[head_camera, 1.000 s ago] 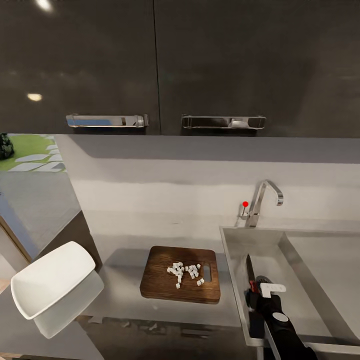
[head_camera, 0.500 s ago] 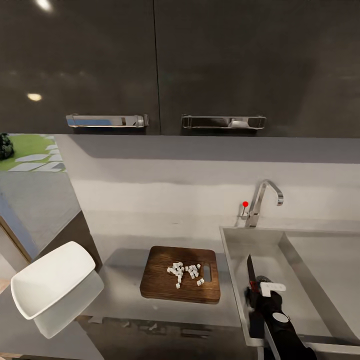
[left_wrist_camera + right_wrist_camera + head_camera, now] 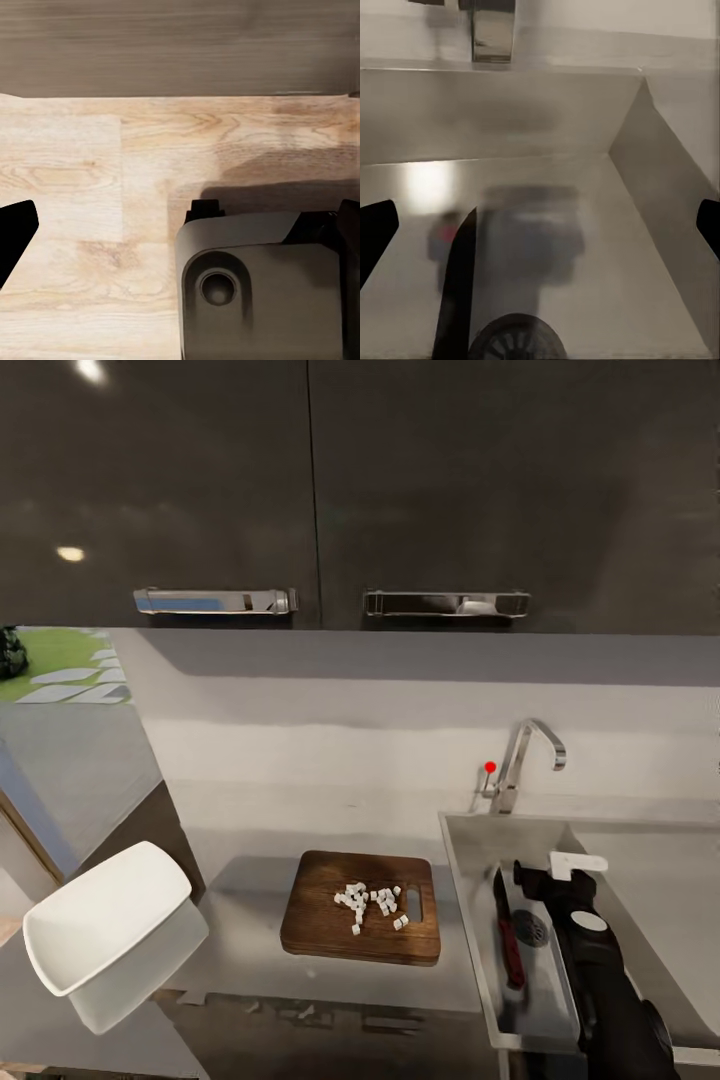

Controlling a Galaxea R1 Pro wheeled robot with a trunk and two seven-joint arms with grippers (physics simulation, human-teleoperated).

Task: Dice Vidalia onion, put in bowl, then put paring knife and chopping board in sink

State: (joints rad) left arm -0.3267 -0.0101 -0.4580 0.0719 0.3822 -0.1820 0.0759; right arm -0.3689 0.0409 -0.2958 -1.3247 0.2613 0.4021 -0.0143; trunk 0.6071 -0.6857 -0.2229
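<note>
Now the paring knife (image 3: 508,935) lies flat on the bottom of the sink (image 3: 470,880), along the basin's left wall, its dark blade pointing toward the tap (image 3: 528,760) and its red handle toward the robot; in the right wrist view the knife (image 3: 456,285) shows as a dark blade beside the round drain (image 3: 517,343). The right gripper (image 3: 548,872) hangs over the basin just right of the knife, apart from it, and its fingers (image 3: 376,232) are spread wide with nothing between them. The chopping board (image 3: 362,908) rests on the table (image 3: 235,905) just left of the sink, its slot handle toward the basin, with a small heap of white diced onion (image 3: 372,906) on top of it. The bowl (image 3: 105,930) sits at the near left, well apart from the board, standing upright and empty. The left wrist view looks down at a pale wooden floor (image 3: 97,187) and part of the robot's grey base (image 3: 255,285); one dark tip of the left arm's fingers (image 3: 13,236) shows at the edge, and I cannot tell whether they are released or clenched.
</note>
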